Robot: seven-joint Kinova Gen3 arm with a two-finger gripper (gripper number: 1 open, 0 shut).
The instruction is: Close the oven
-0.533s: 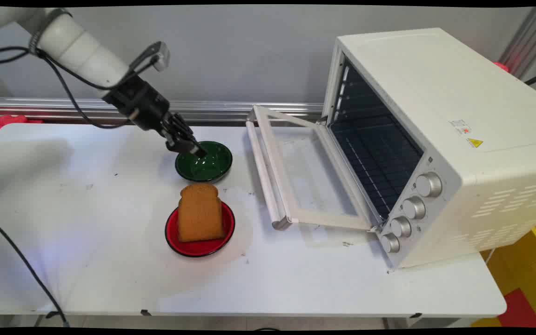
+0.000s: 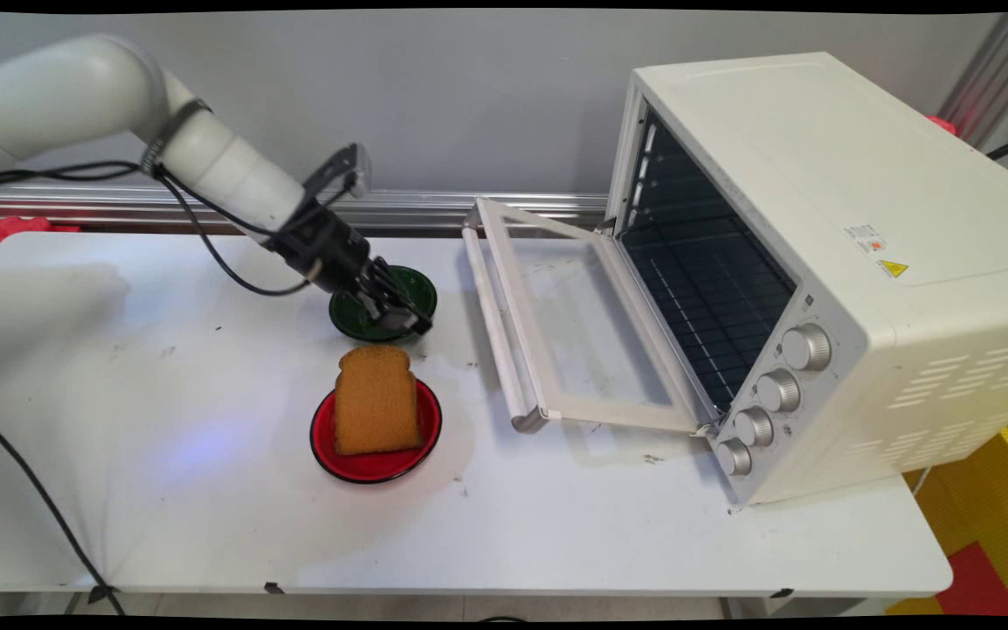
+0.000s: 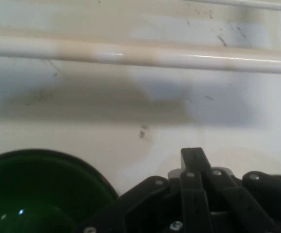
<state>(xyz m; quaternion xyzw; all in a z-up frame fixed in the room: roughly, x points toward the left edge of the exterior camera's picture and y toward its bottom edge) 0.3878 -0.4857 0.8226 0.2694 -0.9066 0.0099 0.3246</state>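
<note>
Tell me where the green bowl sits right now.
In the main view the green bowl sits mid-table, just behind the red plate with the toast, left of the open oven door; the gripper is over it.

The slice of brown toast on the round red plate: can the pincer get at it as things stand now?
Probably yes. The slice of brown toast stands uncovered on the round red plate, with nothing above it; the pincer hangs close by at the dark green bowl.

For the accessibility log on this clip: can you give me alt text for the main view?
A white arm's black claw reaches down over a green bowl on a white table. Nearer the camera, a slice of toast rests on a red plate; right, a white toaster oven stands with its door open.
</note>
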